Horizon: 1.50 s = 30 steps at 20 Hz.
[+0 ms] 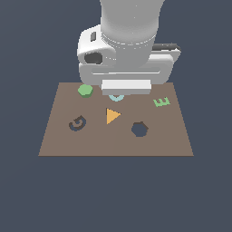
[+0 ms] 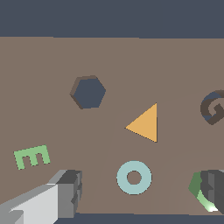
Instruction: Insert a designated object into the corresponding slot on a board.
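The designated object, a mid-green hexagonal block [image 1: 85, 90], lies flat near the far corner of the brown board [image 1: 59, 140] on the exterior view's left. The slot [image 1: 139, 129] is a dark hexagonal hole nearer the front and right. My gripper [image 2: 141, 189] hangs open over the back middle of the board, roughly above a teal ring [image 2: 134, 177], with nothing between its fingers. In the wrist view the green block [image 2: 195, 186] shows partly behind one dark fingertip [image 2: 214, 188]. The slot [image 2: 89, 92] lies farther off, past an orange triangle.
An orange triangle [image 1: 112, 115] sits mid-board. A dark G-shaped cut-out [image 1: 77, 123] is on the exterior view's left, and a pale green letter E [image 1: 161, 102] on its right. The teal ring [image 1: 116, 97] is mostly hidden under the hand. The arm's bulk covers the board's back edge.
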### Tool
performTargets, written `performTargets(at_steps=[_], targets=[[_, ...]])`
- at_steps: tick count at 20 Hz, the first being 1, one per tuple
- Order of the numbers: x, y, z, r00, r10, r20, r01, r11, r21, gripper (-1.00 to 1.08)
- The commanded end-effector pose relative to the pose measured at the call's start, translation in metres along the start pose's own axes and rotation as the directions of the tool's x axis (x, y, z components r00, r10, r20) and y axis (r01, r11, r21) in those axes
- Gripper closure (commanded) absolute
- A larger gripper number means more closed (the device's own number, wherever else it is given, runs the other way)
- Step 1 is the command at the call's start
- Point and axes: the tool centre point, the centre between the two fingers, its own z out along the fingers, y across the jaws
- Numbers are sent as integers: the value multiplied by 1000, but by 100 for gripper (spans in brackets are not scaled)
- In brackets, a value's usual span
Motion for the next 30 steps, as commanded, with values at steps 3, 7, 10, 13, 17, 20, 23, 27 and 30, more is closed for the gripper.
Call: performTargets(at_steps=[3, 7, 10, 13, 17, 20, 23, 27, 30], targets=[[0, 1, 1, 1000, 2, 0, -2, 1000, 0, -92], [-4, 11, 6, 1000, 23, -3, -23, 1000, 0, -92], [-10, 24, 14, 999, 52, -7, -52, 999, 0, -92], [-19, 42, 26, 996, 92, -13, -92, 996, 0, -92], [-36, 73, 46, 987, 162, -22, -162, 987, 2, -92], [-51, 97, 62, 976, 217, -30, -217, 976, 3, -92], [-63, 115, 76, 965, 261, -35, -261, 965, 4, -92], [-76, 133, 89, 952, 302, -41, -302, 953, 7, -92], [-82, 140, 95, 946, 321, -43, -321, 947, 8, -92]])
